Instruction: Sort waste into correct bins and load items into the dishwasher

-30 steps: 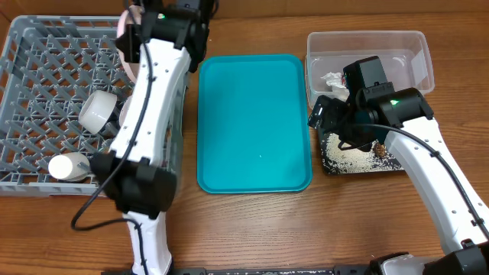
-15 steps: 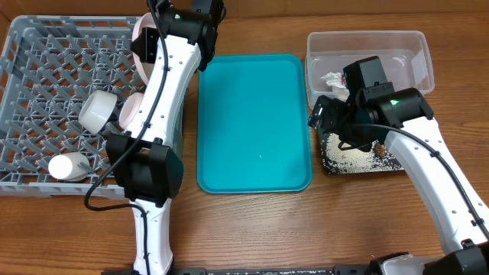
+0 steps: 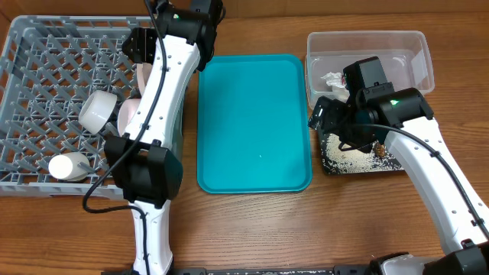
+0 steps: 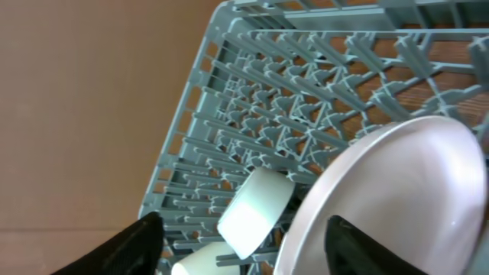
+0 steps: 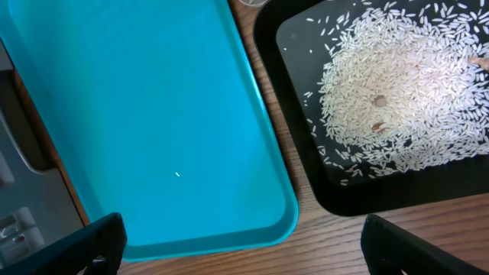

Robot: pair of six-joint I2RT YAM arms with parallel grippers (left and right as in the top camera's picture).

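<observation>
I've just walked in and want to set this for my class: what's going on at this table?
The left gripper hangs open over the grey rack, just above a pinkish dish that stands on edge in it beside a white cup. The right gripper, open and empty, hovers where the teal tray meets the black tray, which holds the rice.

View from above: big grey dish rack (image 3: 46, 76) on the left, with a whitish bowl (image 3: 98, 111) and a white cup (image 3: 69, 166) lying in it. Something pinkish (image 3: 130, 114) is half hidden behind the left arm (image 3: 157, 99). The teal tray (image 3: 254, 122) sits in the middle. Top right, the clear tub (image 3: 397, 46) holds a white paper scrap (image 3: 333, 79). Just below it, the black tray (image 3: 395, 163) has rice (image 3: 348, 159) on it, partly under the right arm (image 3: 412, 145).
</observation>
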